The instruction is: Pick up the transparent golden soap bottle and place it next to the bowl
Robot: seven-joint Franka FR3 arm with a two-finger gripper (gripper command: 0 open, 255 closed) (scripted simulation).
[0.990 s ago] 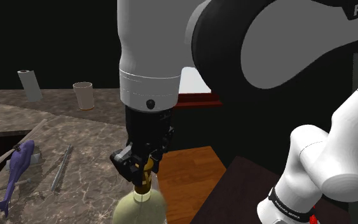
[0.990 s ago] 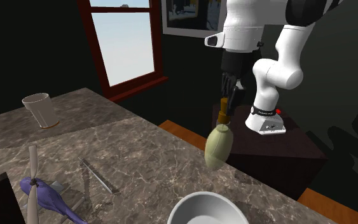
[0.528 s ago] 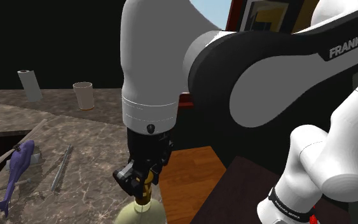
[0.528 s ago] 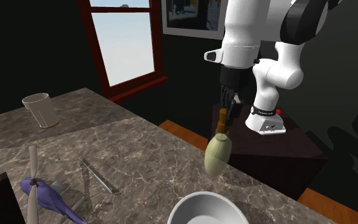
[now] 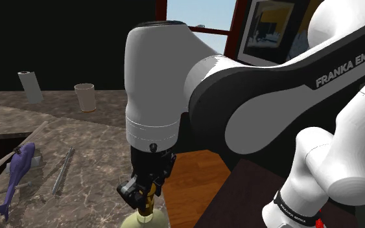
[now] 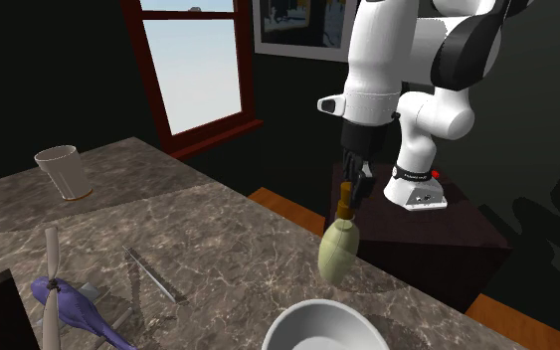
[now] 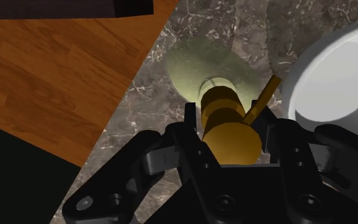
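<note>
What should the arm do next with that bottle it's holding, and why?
Probably lower it straight down a little. The hand is shut on the golden top of the soap bottle, which seems to hang just above the marble counter, close beside the white bowl. The spot looks right, so it should touch down before release.

the arm (image 5: 174, 84) is chunky glossy white tubes with dark charcoal joints (image 5: 239, 103) wedged in between. pale "franka emika" lettering (image 5: 348, 62) runs along one dark section. the white wrist sleeve has a thin groove round it and a tiny black button (image 5: 152, 148). down low there's a black band (image 5: 295, 214) with small white print and a red edge. the gripper (image 7: 231, 124) is all black and blocky, dotted with round screw holes (image 7: 222, 203). the white foot (image 6: 419, 197) has a red dot (image 6: 435, 175).
</note>
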